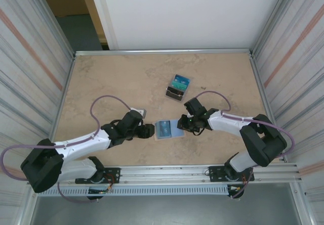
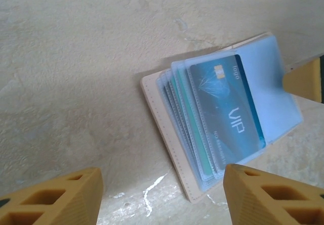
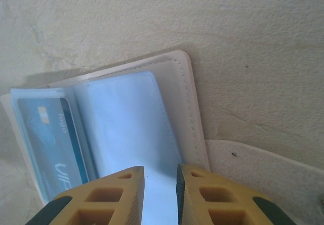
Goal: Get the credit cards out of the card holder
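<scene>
Yellow-fingered L end effector [image 2: 162, 199] stood wide apart, near edge of open tan card holder [image 2: 283, 108] on desk [image 2: 76, 83], w/ teal card [image 2: 228, 108] in its sleeve. R end effector [image 3: 159, 194] nearly together over holder's blue pocket; grip unclear.

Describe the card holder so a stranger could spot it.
On the beige table, look near the front edge, between the left gripper and right gripper. The card holder lies open there: tan rim, pale blue sleeves, a teal VIP card showing, unlike the clear case of cards farther back.
</scene>
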Available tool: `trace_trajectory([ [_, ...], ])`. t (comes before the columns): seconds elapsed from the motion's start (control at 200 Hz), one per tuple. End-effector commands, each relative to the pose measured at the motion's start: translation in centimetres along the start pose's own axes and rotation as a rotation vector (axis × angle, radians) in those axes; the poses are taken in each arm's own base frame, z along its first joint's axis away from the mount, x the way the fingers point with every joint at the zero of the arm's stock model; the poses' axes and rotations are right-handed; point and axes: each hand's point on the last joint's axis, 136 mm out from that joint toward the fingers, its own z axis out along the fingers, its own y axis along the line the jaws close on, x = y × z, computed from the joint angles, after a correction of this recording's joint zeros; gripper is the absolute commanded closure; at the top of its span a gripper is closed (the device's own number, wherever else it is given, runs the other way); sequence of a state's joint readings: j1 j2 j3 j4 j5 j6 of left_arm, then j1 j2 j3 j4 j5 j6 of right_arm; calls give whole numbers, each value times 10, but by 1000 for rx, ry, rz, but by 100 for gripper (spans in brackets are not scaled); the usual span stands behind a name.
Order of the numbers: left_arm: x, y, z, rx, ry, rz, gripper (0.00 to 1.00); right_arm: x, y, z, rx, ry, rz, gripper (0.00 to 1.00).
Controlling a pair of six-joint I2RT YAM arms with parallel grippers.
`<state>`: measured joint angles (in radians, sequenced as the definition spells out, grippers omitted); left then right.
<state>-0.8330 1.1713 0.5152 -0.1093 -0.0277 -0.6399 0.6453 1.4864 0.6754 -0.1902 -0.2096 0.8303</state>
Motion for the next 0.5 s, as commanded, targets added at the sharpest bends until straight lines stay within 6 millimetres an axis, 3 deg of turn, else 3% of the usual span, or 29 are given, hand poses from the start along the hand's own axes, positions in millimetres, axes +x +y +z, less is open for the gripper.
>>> trace_trajectory([
  [0.0,-7,0,4,-20,-29,-13,35,2,-10,0,18,-4,23,76],
  [0.381,-12,-22,38,74,-14,-25,37,5,-17,2,7,-21,68,77],
  [0.496,-15,-27,52,135,1,-47,45,3,-16,1,1,-38,78,77],
])
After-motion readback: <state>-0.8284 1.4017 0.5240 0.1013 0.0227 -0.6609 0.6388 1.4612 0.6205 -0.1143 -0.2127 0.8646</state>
